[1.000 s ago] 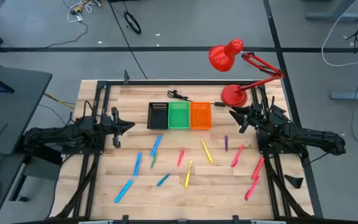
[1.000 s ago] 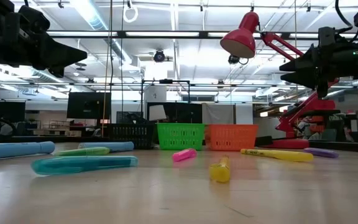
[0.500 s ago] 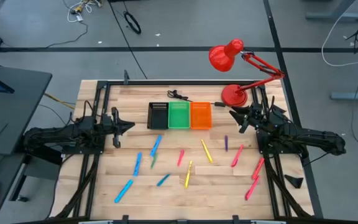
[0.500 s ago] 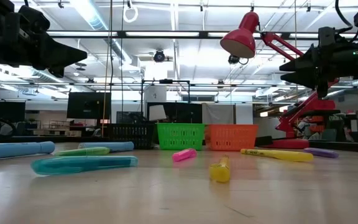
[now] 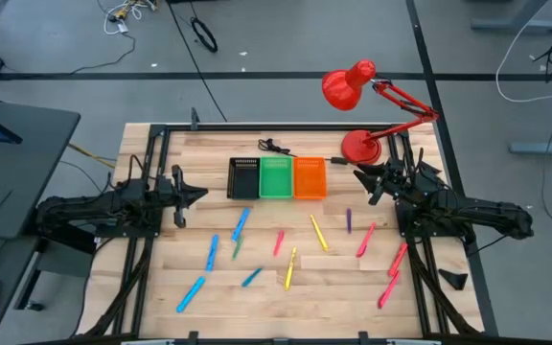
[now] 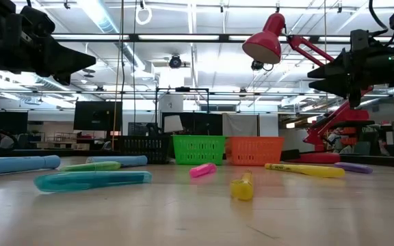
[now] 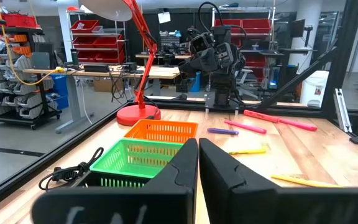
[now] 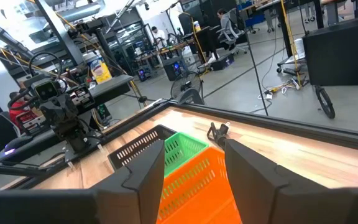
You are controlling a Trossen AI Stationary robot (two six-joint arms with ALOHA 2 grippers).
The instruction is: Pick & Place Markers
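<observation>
About a dozen markers lie flat on the wooden table, in front of the bins. In the high view the blue ones point(image 5: 212, 251) and a green one point(image 5: 237, 247) lie toward the left. A pink one point(image 5: 278, 241) and yellow ones point(image 5: 318, 233) lie mid-table. A purple one point(image 5: 349, 220) and pink-red ones point(image 5: 397, 257) lie toward the right. My left gripper point(image 5: 199, 195) point(image 7: 199, 152) hangs shut above the table's left part, pointing right. My right gripper point(image 5: 357, 175) point(image 8: 194, 155) hangs open over the right part, near the orange bin, pointing left. Neither touches anything.
Black point(image 5: 244, 178), green point(image 5: 276, 178) and orange point(image 5: 310, 178) bins stand side by side at the table's far middle, with a black cable point(image 5: 276, 147) behind them. A red desk lamp's base point(image 5: 360, 146) stands at the far right corner, just behind my right gripper.
</observation>
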